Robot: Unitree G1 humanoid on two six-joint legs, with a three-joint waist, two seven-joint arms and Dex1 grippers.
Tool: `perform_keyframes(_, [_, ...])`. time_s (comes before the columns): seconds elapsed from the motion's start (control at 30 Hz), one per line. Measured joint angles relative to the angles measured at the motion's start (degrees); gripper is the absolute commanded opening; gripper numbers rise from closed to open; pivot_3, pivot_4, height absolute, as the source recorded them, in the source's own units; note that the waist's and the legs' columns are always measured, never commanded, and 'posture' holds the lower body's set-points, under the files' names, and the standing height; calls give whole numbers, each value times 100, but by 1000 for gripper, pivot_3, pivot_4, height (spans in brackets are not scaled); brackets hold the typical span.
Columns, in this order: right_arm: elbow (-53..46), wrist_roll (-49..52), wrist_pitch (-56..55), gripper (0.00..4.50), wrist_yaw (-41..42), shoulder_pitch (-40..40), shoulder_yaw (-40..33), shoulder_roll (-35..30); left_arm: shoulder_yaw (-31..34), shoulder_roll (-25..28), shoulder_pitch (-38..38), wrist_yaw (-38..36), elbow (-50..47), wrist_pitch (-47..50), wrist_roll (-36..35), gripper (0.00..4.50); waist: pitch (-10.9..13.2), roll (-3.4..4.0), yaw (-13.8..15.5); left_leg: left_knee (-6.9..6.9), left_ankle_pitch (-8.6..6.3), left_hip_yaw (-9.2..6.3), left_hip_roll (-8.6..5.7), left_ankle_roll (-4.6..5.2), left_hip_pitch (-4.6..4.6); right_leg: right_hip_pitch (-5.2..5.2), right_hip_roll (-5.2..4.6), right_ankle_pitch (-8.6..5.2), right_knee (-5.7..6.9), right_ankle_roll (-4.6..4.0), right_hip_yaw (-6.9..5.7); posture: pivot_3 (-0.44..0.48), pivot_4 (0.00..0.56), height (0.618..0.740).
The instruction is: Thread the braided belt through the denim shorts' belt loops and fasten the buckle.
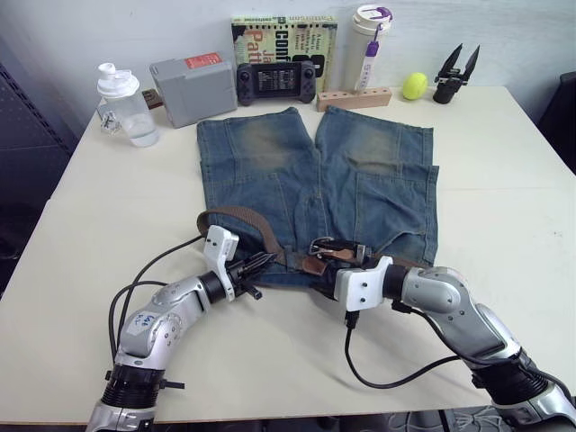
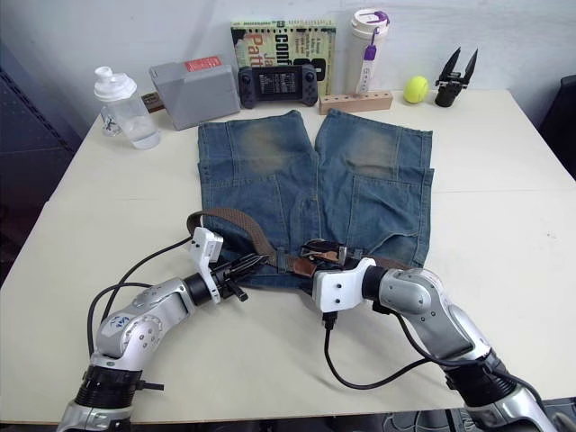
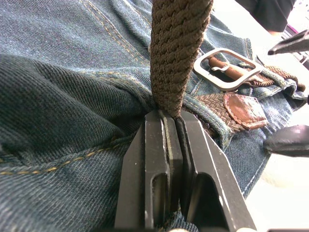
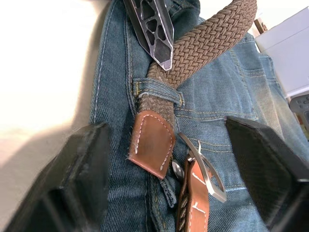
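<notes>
The denim shorts (image 1: 315, 171) lie flat on the table, waistband toward me. The braided belt (image 1: 241, 214) arcs over the left side of the waistband. My left gripper (image 1: 259, 265) is shut on the belt (image 3: 176, 58) just where it meets the waistband. In the right wrist view the belt runs under one of the belt loops (image 4: 157, 92), and its tan leather tip (image 4: 152, 142) pokes out below. The silver buckle (image 4: 207, 169) lies right beside the tip, at the middle of the waistband (image 1: 321, 245). My right gripper (image 4: 166, 164) is open, its fingers either side of tip and buckle.
Along the table's far edge stand a water bottle (image 1: 121, 103), a grey box (image 1: 193, 85), a game console (image 1: 274, 81), a book (image 1: 283, 36), a white tumbler (image 1: 371, 45), a wooden block (image 1: 354, 97), a yellow ball (image 1: 415, 85) and a black spare gripper (image 1: 456, 74).
</notes>
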Motion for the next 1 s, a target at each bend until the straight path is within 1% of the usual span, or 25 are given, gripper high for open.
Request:
perform_keyframes(0.17, [209, -286, -155, 3804, -189, -109, 11, 32, 24, -10, 0, -4, -21, 45, 20, 0, 0, 0, -2, 0, 0, 0, 0, 0, 0, 0, 0, 0, 1, 0, 0, 0, 150, 722])
perform_keyframes(0.57, [295, -350, -236, 3804, -262, -226, 10, 93, 52, -29, 2, -17, -33, 83, 32, 0, 0, 0, -6, 1, 0, 0, 1, 0, 0, 0, 1, 0, 2, 0, 0, 0, 150, 722])
perform_keyframes(0.67, [295, -346, -237, 3044, -261, -227, 10, 93, 56, -35, 2, -20, -33, 85, 36, 0, 0, 0, -6, 1, 0, 0, 0, 0, 0, 0, 1, 0, 2, 0, 0, 0, 150, 722])
perform_keyframes(0.73, [294, -339, -238, 2090, -247, -226, 10, 93, 58, -38, 2, -22, -33, 87, 39, 0, 0, 0, -6, 1, 0, 0, 1, 0, 0, 0, 1, 0, 2, 0, 0, 0, 150, 722])
perform_keyframes(0.77, [292, -339, -238, 1764, -228, -225, 11, 93, 58, -39, 2, -23, -33, 87, 41, 0, 0, 0, -6, 1, 0, 0, 0, 0, 0, 0, 1, 0, 2, 0, 0, 0, 150, 722])
perform_keyframes(0.8, [291, -339, -240, 1125, -211, -223, 11, 93, 59, -40, 2, -26, -33, 87, 44, 0, 0, 0, -6, 1, 0, 0, 0, 0, 0, 0, 1, 0, 2, 0, 0, 0, 150, 722])
perform_keyframes(0.83, [290, -340, -244, 719, -205, -217, 12, 93, 61, -42, 2, -28, -33, 88, 47, 0, 0, 0, -6, 1, 0, 0, 1, 0, 0, 0, 1, 0, 2, 0, 0, 0, 150, 722])
perform_keyframes(0.87, [290, -344, -246, 215, -202, -209, 12, 93, 65, -42, 2, -29, -33, 91, 49, 0, 0, 0, -6, 1, 0, 0, 0, 0, 0, 0, 1, 0, 2, 0, 0, 0, 150, 722])
perform_keyframes(0.9, [290, -355, -248, 60, -196, -197, 13, 92, 76, -43, 2, -34, -33, 102, 51, 0, 0, 0, -9, 1, 0, 0, 1, 0, 0, 0, 1, 0, 2, 0, 1, 0, 150, 722])
perform_keyframes(1.0, [290, -364, -250, 60, -178, -169, 21, 93, 89, -51, 2, -41, -37, 122, 57, 0, 0, 0, -10, 1, 0, 0, 1, 0, 1, 0, 1, 0, 2, 0, 1, 0, 150, 722])
